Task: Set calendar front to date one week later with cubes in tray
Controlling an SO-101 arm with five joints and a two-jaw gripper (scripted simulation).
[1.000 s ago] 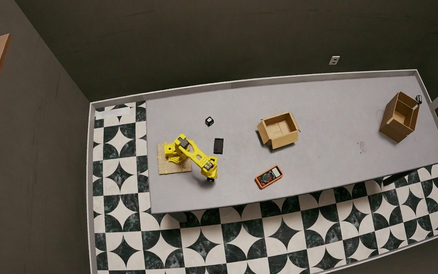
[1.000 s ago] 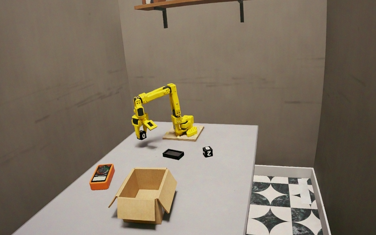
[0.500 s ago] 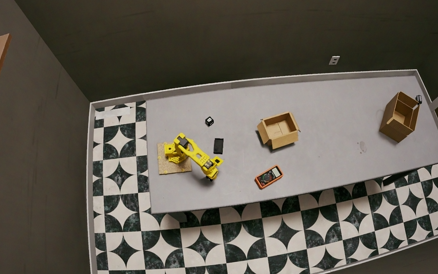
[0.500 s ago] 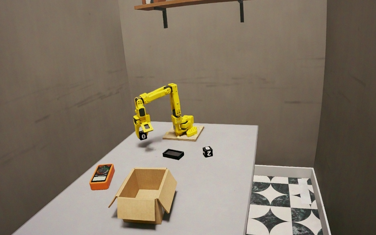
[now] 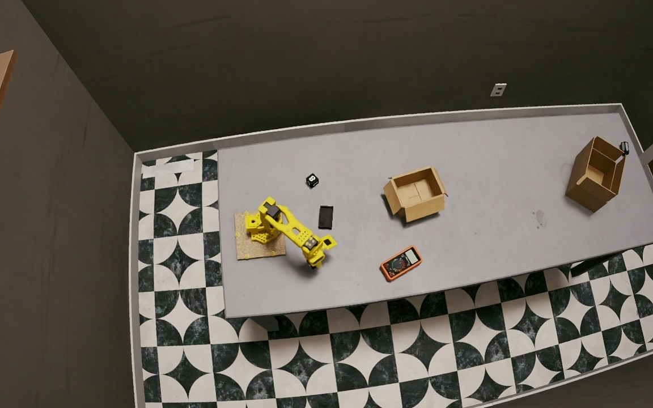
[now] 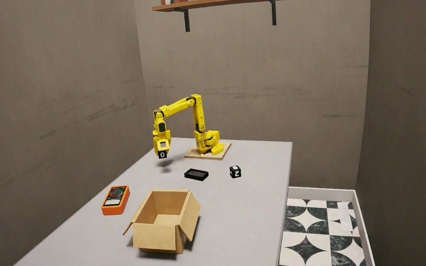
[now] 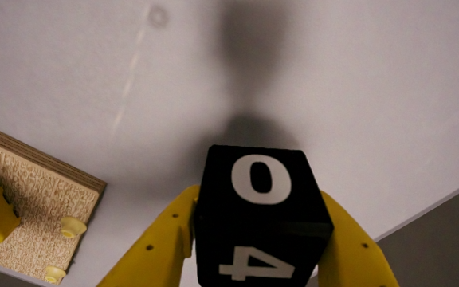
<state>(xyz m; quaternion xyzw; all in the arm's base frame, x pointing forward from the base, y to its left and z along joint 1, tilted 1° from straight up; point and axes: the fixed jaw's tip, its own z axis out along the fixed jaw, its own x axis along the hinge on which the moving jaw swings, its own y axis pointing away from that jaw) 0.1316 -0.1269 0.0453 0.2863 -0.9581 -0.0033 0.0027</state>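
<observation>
My gripper point(image 6: 162, 153) point(image 7: 262, 223) is shut on a black cube point(image 6: 162, 155) point(image 7: 267, 219), held above the table on the multimeter's side of the tray. In the wrist view, the cube shows a white 0 on its upper face and a sideways 4 on its lower face; the exterior view also sees the 0. A second black cube point(image 5: 312, 180) point(image 6: 235, 171) rests on the table on the other side of the tray, an 8 on top and a 2 towards the exterior camera. The black tray point(image 5: 326, 217) point(image 6: 195, 174) is empty. The month's name cannot be made out.
An open cardboard box point(image 5: 416, 192) point(image 6: 161, 228) and an orange multimeter point(image 5: 401, 263) point(image 6: 115, 200) stand beyond the tray from the arm's base board point(image 5: 263, 251) point(image 7: 54, 243). Another cardboard box point(image 5: 592, 177) stands at the table's far end. The table's edge point(image 5: 369, 299) passes near the gripper's side.
</observation>
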